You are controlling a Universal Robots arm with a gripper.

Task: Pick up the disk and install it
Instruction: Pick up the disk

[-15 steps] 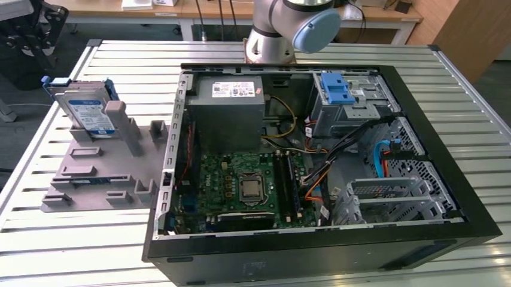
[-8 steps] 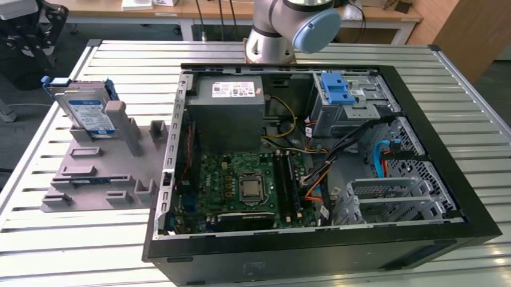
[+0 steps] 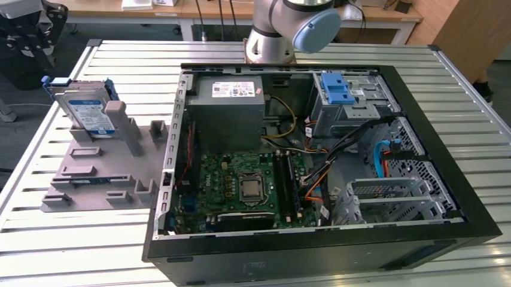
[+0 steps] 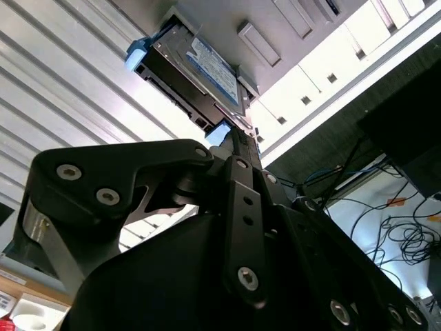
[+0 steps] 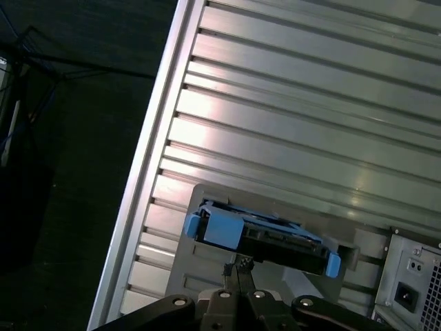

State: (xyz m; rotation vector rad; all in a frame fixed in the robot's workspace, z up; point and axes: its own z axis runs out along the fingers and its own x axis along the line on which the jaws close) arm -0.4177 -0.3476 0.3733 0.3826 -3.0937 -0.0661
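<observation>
Gripper (image 5: pixel 236 265) first: my two fingers are pressed together with nothing between them. In the first wrist view their tips sit close to the disk (image 5: pixel 265 234), near a blue corner of its caddy (image 5: pixel 222 229), and I cannot tell whether they touch it. In the second wrist view the fingers read as one dark bar aimed at the disk (image 4: pixel 196 69), whose white-and-blue label faces that camera.

The disk (image 3: pixel 86 113) has not been picked up. In the exterior view it stands on edge, leaning slightly, in a grey holder (image 3: pixel 96 173) on the slatted metal table (image 3: pixel 119 54). It is outside the case (image 3: pixel 447 179), on the exterior view's left of it.

The case lies open on the table. Inside it, the grey power supply (image 3: pixel 227 113) sits nearest the holder's side, with the green motherboard (image 3: pixel 248 185) just beside it. A blue bracket (image 3: pixel 337 89) is fixed on the metal bay toward the exterior view's right, well apart from the disk. My arm (image 3: pixel 279 27) rises from the table behind the case.
</observation>
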